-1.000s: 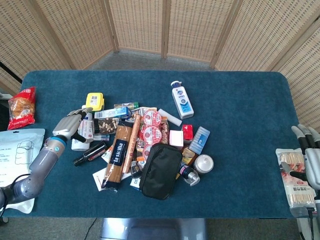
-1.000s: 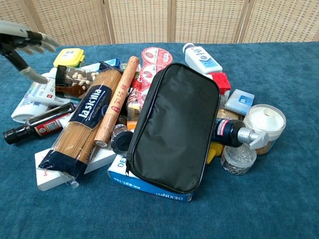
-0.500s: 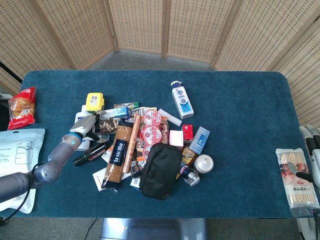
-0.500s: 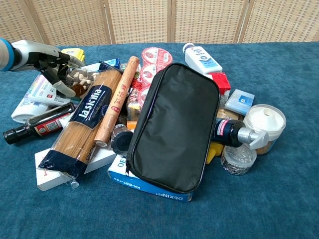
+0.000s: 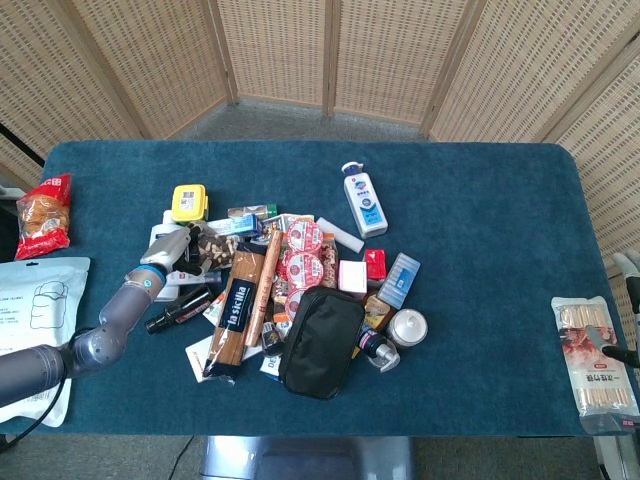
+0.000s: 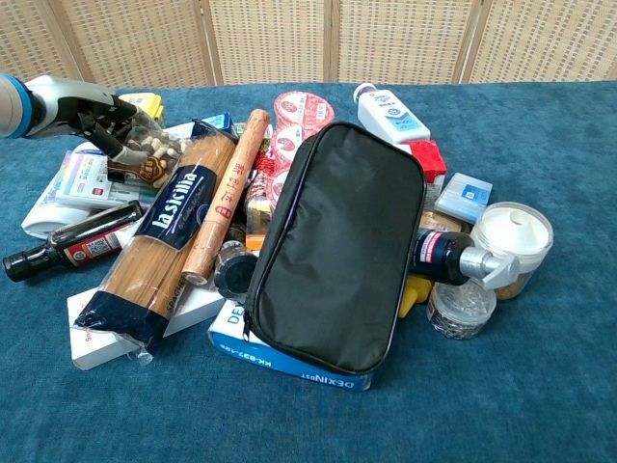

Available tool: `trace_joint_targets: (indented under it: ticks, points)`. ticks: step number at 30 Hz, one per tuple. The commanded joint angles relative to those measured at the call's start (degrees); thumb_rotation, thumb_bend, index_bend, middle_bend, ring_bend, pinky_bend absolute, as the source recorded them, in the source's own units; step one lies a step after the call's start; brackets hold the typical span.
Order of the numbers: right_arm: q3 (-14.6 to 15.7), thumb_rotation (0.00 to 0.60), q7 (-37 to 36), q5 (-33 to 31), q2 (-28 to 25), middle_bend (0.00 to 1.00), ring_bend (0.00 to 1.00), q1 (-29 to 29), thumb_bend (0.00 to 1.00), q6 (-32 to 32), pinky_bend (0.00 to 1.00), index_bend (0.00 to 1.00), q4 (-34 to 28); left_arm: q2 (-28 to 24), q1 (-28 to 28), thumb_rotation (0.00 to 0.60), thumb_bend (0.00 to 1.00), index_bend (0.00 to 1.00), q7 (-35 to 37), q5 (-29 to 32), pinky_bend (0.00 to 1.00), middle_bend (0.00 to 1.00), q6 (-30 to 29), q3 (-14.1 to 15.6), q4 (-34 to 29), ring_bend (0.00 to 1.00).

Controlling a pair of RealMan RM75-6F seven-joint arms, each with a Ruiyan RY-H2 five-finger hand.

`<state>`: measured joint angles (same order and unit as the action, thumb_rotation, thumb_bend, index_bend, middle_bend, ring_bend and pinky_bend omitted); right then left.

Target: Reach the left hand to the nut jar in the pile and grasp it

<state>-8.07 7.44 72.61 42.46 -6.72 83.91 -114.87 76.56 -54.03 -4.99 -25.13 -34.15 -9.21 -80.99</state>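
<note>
The nut jar (image 5: 216,248) (image 6: 159,148) is clear with pale nuts inside and lies on its side at the left edge of the pile, beside the spaghetti pack (image 6: 164,231). My left hand (image 5: 173,249) (image 6: 92,111) has come in from the left. Its dark fingers (image 6: 114,133) curl round the jar's left end and hold it. The jar sits a little tilted in that grip. Of my right hand (image 5: 626,262) only a sliver shows at the right edge of the head view, so its fingers cannot be read.
A dark sauce bottle (image 6: 67,241) and a white box (image 6: 82,178) lie just under the left hand. A yellow box (image 5: 189,202) sits behind it. A black pouch (image 6: 337,241) fills the pile's middle. A red snack bag (image 5: 42,215) and a chopstick packet (image 5: 592,360) lie at the table's ends.
My left hand moved right from the pile's edge onto the nut jar and its fingers closed round it. The dark bottle shifted slightly left. My right hand slid further out of view.
</note>
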Motion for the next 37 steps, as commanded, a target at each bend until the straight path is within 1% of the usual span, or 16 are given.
trace_joint_targets:
  ticks: [1,7,10,13,17,23,27,32,37]
  points:
    - [-0.07,0.599,-0.18,0.3,-0.01,0.08,0.06,0.02,0.24,0.01,0.15,0.0,0.09,-1.79,1.41,0.6,0.61,0.41,1.71,-1.35,0.68,0.53,-1.52,-0.85,-2.0,0.79]
    - [-0.32,0.6,-0.07,0.67,0.2,0.08,0.06,-0.38,0.25,-0.48,0.15,0.0,0.05,-7.15,4.83,0.6,0.61,0.42,5.64,-5.29,0.68,0.54,-3.69,-3.03,-7.27,0.79]
    - [-0.5,0.6,0.07,0.8,0.33,0.08,0.06,-0.77,0.24,-0.95,0.15,0.0,-0.02,-9.95,6.97,0.6,0.6,0.42,8.27,-7.96,0.68,0.55,-5.67,-4.81,-10.28,0.79]
    - [-0.68,0.6,0.19,0.87,0.52,0.08,0.06,-1.28,0.24,-1.6,0.16,0.0,0.01,-13.7,9.44,0.6,0.6,0.42,11.99,-10.91,0.68,0.55,-6.81,-7.27,-14.25,0.79]
    - [-0.92,0.6,-0.15,1.02,0.66,0.08,0.06,-2.05,0.24,-2.78,0.15,0.0,0.53,-19.9,13.15,0.6,0.6,0.42,16.82,-15.89,0.68,0.55,-9.33,-10.91,-21.04,0.79]
    - [-1.41,0.6,-2.43,1.46,0.84,0.08,0.06,-4.06,0.24,-6.25,0.15,0.0,3.39,-28.87,18.69,0.6,0.6,0.42,23.42,-21.98,0.68,0.56,-15.24,-16.46,-31.03,0.79]
    - [-1.56,0.599,-5.5,2.52,0.96,0.08,0.06,-5.61,0.24,-9.17,0.15,0.0,6.36,-33.96,21.39,0.6,0.6,0.42,26.84,-22.68,0.68,0.56,-18.12,-19.33,-36.12,0.79]
    - [-1.32,0.6,-9.16,3.93,0.71,0.08,0.06,-7.36,0.24,-12.96,0.15,0.0,10.07,-38.39,23.92,0.6,0.6,0.42,29.51,-22.03,0.68,0.56,-22.62,-22.11,-40.53,0.79]
    - [-1.77,0.599,-9.49,4.04,2.0,0.08,0.06,-8.17,0.24,-12.97,0.15,0.0,10.99,-41.3,25.16,0.6,0.6,0.42,31.55,-22.21,0.68,0.56,-24.02,-23.69,-41.04,0.79]
